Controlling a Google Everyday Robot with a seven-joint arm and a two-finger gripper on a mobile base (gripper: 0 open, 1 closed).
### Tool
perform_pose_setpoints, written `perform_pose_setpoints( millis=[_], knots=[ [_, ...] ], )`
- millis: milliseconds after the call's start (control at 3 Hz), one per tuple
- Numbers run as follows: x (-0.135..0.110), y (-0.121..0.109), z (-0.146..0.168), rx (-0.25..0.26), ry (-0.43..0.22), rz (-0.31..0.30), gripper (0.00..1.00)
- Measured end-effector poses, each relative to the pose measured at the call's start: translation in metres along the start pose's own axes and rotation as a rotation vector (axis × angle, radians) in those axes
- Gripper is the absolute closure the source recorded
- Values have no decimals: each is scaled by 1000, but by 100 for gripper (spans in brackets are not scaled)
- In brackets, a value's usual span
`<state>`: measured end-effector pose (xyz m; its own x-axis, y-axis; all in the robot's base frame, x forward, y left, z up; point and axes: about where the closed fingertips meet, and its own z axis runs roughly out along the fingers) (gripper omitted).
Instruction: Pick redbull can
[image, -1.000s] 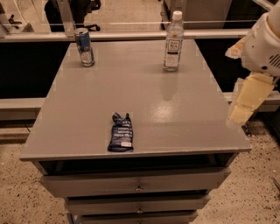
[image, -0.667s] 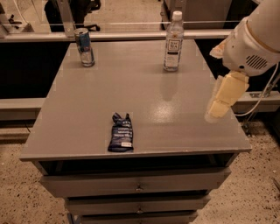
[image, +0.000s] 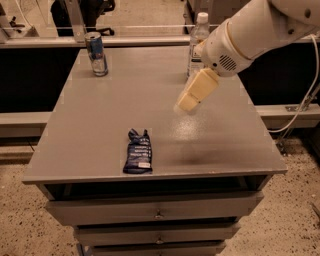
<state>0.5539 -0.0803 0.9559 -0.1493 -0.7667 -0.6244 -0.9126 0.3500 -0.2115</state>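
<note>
Gripper right of centre, redbull can at upper left
The can stands upright near the grey table's far corner. The gripper hangs above the tabletop, well apart from it, with nothing visibly in its grasp. It is open.

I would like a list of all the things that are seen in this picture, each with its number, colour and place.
redbull can: one, blue and silver, upright at the table's far left.
water bottle: one, clear with white cap, far right, partly behind the arm.
snack packet: one, dark blue, flat near the front edge.
table: one, grey, drawers below.
arm: one, white, from the upper right.
tool: one, cream, above the table's middle right, apart from the can.
</note>
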Motion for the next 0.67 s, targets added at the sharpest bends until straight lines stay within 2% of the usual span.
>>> perform_pose_setpoints(
  millis=[333,667],
  knots=[
    [0,0,0,0,0,0,0],
    [-9,-1,10,16,-34,17,0]
  ],
)
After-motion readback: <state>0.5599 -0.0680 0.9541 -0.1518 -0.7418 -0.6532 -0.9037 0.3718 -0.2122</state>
